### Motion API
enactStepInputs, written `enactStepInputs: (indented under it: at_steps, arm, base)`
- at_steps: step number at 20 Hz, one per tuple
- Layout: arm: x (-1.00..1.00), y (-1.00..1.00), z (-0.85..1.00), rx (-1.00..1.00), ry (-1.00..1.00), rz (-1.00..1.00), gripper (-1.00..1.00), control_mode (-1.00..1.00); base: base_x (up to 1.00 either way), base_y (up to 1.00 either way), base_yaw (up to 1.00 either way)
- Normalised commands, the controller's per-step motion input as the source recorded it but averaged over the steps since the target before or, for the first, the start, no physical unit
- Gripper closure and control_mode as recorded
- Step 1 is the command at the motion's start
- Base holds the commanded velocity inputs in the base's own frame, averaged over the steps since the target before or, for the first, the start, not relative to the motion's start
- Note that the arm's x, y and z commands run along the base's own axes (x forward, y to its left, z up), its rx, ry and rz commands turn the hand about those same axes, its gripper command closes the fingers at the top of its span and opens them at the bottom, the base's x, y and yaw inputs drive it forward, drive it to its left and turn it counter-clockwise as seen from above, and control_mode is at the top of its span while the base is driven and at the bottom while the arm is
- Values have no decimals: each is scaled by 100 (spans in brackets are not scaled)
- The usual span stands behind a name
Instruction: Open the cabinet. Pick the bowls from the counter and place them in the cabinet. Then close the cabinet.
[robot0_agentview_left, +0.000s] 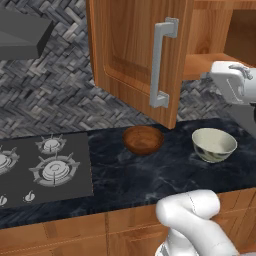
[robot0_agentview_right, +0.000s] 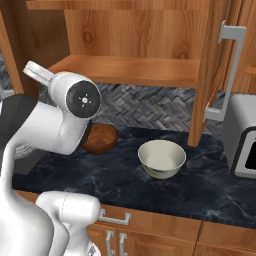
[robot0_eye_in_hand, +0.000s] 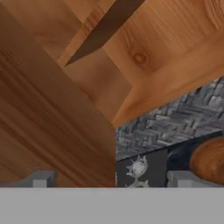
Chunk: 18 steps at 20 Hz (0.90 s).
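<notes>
I see the warm-brown wooden wall cabinet (robot0_agentview_right: 130, 67) across the top of the right base view, both panelled doors swung open, its shelf bare. Below it runs the black marble counter (robot0_agentview_left: 150, 177). The cream ceramic bowl (robot0_agentview_right: 161, 158) stands at frame centre there; the dark reddish-brown wooden bowl (robot0_agentview_right: 101, 138) sits left of it, apart. At the bottom of the hand view, my pincer (robot0_eye_in_hand: 116, 179) has its tips spread wide, holding nothing.

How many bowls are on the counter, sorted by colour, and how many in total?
Reddish-brown wooden bowl: 1
Cream ceramic bowl: 1
Total: 2, both standing on the black counter.
</notes>
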Motion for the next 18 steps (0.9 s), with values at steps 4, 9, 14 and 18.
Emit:
enactStepInputs:
  at_steps: [4,9,14,18]
  arm:
    - [85,6,-41,6,-12,43,-100,-100]
    - [86,4,-10,10,-3,41,-100,-100]
    - [31,55,0,3,-1,32,-100,-100]
    - [-3,99,0,0,-9,18,-100,-100]
  base:
    - [0,0,0]
    - [0,0,0]
    - [0,0,0]
    - [0,0,0]
